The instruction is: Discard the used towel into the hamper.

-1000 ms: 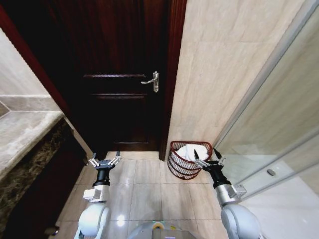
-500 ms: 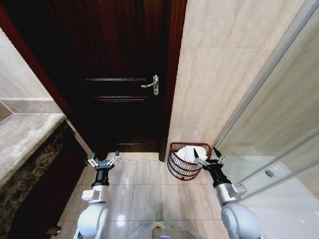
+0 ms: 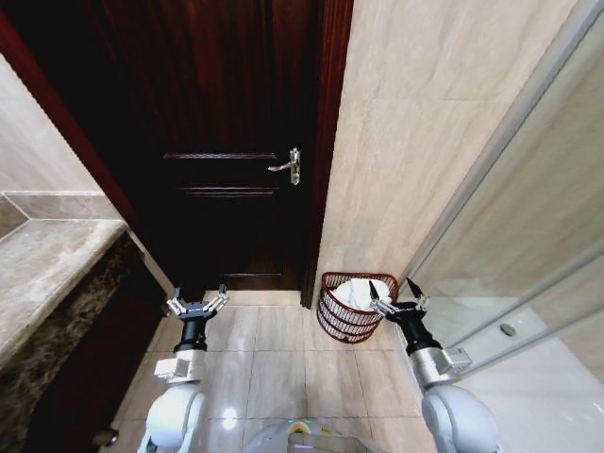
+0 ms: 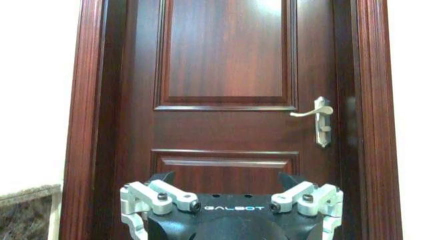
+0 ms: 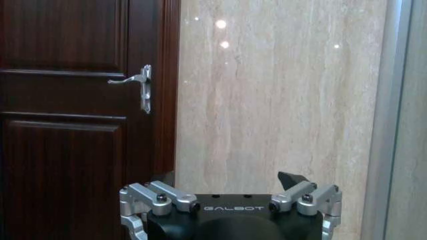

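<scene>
White towel [image 3: 360,292] lies inside hamper [image 3: 345,316], on tiled floor [image 3: 274,368] at wall foot beside door [image 3: 236,142]. Right tool [image 3: 394,299] spread wide, empty, over hamper's near rim. Left tool [image 3: 197,304] wide, empty, facing door.

Your head view looks steeply down from above onto the tiled floor [image 3: 283,363], facing the dark door [image 3: 236,142]; each wrist view looks level and forward over its own gripper, nearer the door; all three share the door handle [image 3: 289,164].
</scene>
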### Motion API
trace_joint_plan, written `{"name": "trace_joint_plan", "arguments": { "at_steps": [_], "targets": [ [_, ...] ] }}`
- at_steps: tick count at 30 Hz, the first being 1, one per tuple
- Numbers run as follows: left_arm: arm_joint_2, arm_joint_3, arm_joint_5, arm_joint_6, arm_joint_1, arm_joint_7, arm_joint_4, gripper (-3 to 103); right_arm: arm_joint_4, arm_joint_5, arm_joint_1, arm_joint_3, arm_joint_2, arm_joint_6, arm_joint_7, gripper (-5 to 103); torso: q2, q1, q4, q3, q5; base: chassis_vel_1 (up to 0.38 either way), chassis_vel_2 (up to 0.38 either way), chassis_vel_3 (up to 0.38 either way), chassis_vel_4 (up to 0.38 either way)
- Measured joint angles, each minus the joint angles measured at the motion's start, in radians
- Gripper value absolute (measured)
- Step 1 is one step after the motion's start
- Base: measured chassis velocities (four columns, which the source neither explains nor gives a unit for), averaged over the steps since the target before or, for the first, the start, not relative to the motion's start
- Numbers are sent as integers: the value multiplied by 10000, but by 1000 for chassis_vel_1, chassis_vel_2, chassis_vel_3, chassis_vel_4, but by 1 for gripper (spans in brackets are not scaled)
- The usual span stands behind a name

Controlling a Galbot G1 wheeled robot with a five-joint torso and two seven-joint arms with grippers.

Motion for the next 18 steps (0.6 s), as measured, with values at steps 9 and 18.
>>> {"name": "trace_joint_plan", "arguments": {
  "at_steps": [9,18],
  "targets": [
    [-22,-2,19,16,8,10,-43,100,-1,58,42,53,-68,-28,-10,100,450,207,0,245,1,0,0,0,0],
    [-17,0,45,84,44,9,-43,100,-45,137,56,131,-128,-52,-21,100,917,418,0,499,0,0,0,0,0]
  ]
}}
